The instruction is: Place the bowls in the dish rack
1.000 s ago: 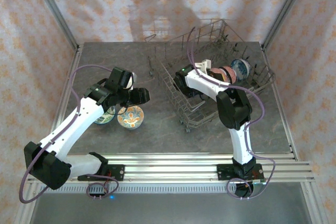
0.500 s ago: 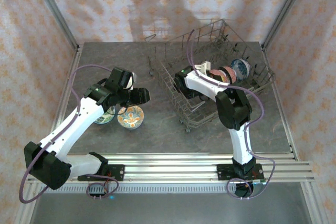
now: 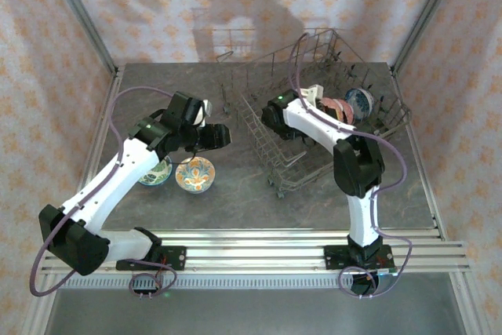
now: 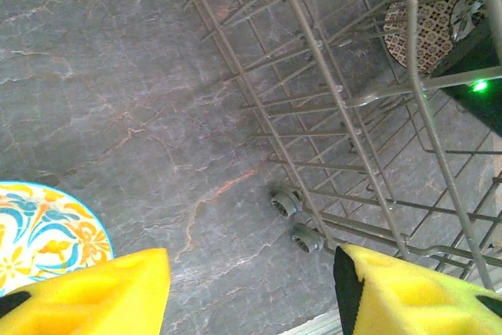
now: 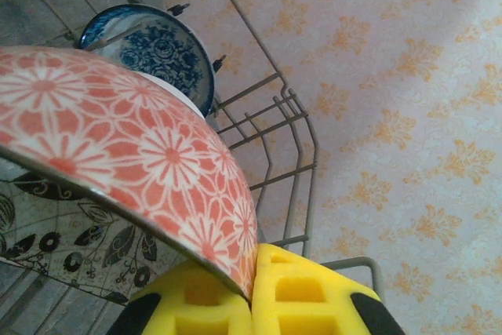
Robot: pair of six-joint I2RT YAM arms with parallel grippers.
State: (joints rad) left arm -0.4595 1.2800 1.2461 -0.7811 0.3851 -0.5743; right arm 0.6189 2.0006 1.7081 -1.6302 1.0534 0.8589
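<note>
Now your right pincer (image 5: 252, 284) pinches the rim of the pink flower bowl (image 5: 118, 123) inside the dish rack (image 3: 276, 164) — your left pincer (image 4: 251, 292) hangs open and empty near the orange-teal bowl (image 4: 43, 233) on the worktop (image 4: 118, 76).

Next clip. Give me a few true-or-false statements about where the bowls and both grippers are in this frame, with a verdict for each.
1. The right gripper is shut on the rim of a pink-flowered bowl. True.
2. The left gripper is carrying a bowl. False: its jaws are open with nothing between them, above the table.
3. An orange-teal bowl and a teal bowl sit on the table, left of the dish rack. True.
4. The dish rack has no bowls in it. False: a blue-white bowl stands among its tines.
</note>
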